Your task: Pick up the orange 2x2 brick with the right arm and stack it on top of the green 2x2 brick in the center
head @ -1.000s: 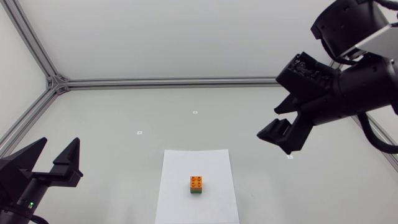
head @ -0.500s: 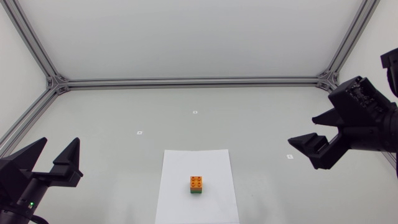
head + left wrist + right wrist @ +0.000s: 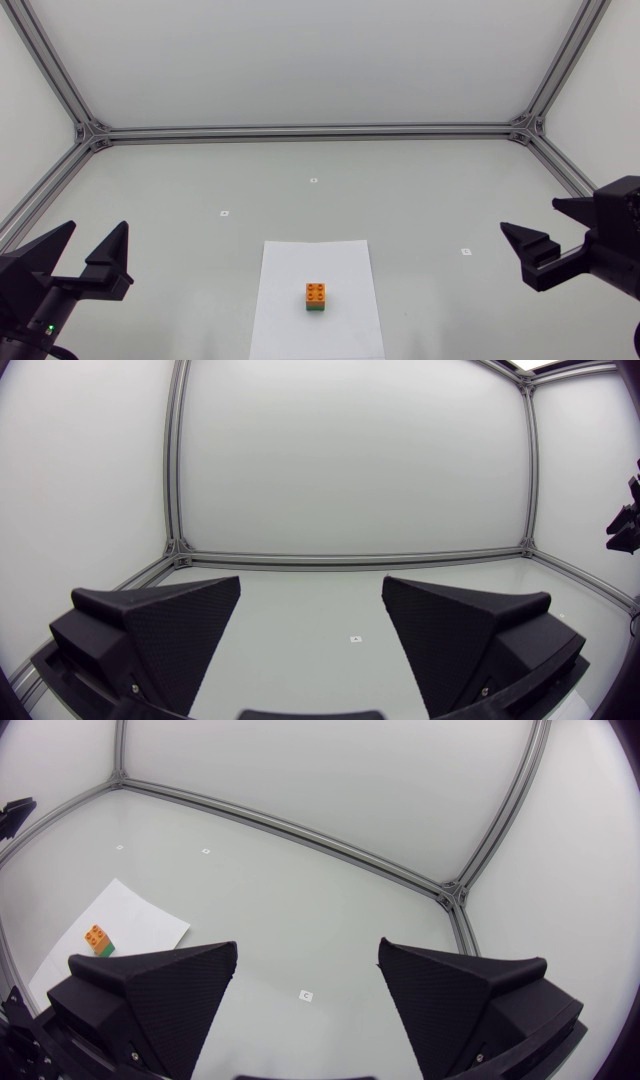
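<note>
Orange brick [image 3: 316, 292] sits on green brick [image 3: 316, 309]; right gripper [image 3: 531, 216] spread wide, empty, well apart: stacking judged complete, only parking remains.

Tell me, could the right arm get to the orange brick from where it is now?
Probably yes. The orange brick sits on top of the green brick on the paper. The right gripper hangs open off to the side, and nothing stands between it and the bricks.
</note>
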### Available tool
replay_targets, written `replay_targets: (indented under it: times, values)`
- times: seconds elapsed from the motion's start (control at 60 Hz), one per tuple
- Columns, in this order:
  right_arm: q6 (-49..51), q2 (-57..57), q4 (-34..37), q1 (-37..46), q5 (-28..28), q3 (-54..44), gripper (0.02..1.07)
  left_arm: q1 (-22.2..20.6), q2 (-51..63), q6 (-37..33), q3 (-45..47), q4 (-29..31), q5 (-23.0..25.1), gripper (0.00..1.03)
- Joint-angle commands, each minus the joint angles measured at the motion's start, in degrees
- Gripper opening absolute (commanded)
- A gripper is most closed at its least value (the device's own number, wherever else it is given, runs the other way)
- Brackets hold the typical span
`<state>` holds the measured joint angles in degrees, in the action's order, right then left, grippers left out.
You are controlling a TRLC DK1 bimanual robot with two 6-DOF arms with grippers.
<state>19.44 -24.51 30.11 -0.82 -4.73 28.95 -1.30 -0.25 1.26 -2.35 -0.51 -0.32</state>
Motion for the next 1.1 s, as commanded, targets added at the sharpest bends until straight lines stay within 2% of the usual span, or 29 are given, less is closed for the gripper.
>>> replay_targets:
  times: [0.0,0.867,1.083]
  values:
    - [-1.84,2.59,-2.68,1.16,0.08,-3.39,1.02,0.16,-0.45,-0.73,2.35,0.87,0.23,0.99]
    - [-19.28,24.32,-29.86,0.82,4.69,-28.72,1.02,0.16,-0.45,-0.73,2.35,0.87,0.23,0.99]
    - [-19.44,24.51,-30.11,0.82,4.73,-28.95,1.02,0.16,-0.45,-0.73,2.35,0.87,0.23,0.99]
